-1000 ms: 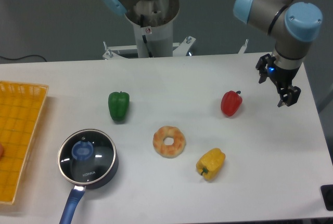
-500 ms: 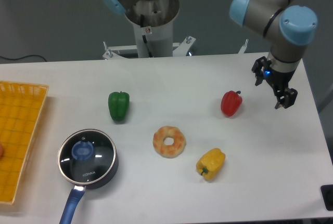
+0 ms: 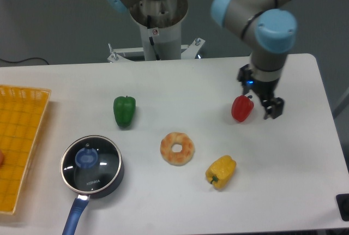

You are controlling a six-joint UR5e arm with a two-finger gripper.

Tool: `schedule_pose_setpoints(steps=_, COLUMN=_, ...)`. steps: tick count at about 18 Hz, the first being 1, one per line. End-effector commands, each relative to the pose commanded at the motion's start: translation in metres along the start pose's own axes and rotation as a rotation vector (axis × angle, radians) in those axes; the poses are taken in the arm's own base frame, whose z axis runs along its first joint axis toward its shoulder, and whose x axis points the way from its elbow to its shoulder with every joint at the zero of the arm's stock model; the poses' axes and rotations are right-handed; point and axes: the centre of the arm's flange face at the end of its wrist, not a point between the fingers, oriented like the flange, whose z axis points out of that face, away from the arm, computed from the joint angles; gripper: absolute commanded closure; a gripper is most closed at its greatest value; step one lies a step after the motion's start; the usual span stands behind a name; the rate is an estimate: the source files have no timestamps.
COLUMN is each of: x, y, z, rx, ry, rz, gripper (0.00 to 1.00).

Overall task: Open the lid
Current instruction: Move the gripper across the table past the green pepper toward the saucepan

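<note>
Your arm has swung left since a second ago, carrying the pincer [image 3: 260,106] from the counter's right edge to a spot well above the counter, near the red pepper [image 3: 242,108] in your view. Its fingers [image 3: 274,108] point down and stand apart with nothing between them, one seen above the pepper's stem side, the other just right of it; this right one is clear of the pepper, but you cannot tell whether the left one touches it.

Far across the white counter [image 3: 180,82], at the front left, the lid [image 3: 90,163] sits flat and closed on the saucepan [image 3: 118,178], its blue knob [image 3: 85,158] up and small white lettering showing through the glass. The pan's blue handle [image 3: 75,216] runs toward the front edge.

Between pan and arm lie a green pepper [image 3: 124,110] behind the pan, a doughnut [image 3: 177,148] near the middle, and a yellow pepper [image 3: 221,172] to the doughnut's right, each apart from the others. At your far left a yellow basket [image 3: 22,137] rests on the counter, well apart from the pincer.
</note>
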Motion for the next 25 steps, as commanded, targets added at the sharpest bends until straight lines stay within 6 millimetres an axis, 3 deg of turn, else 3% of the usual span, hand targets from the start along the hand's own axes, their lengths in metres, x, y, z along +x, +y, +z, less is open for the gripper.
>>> schedule_pose_setpoints(steps=8, x=0.046, y=-0.105, z=-0.011, rx=-0.004, ry=-0.008, rz=-0.037, gripper=0.00)
schedule_pose_setpoints(steps=14, x=0.071, y=-0.126, z=-0.023, rx=-0.008, ry=0.029, rz=-0.129, gripper=0.00)
schedule_pose_setpoints(steps=25, x=0.116, y=-0.192, z=-0.042, rx=0.078, ry=0.057, rz=-0.444, gripper=0.00)
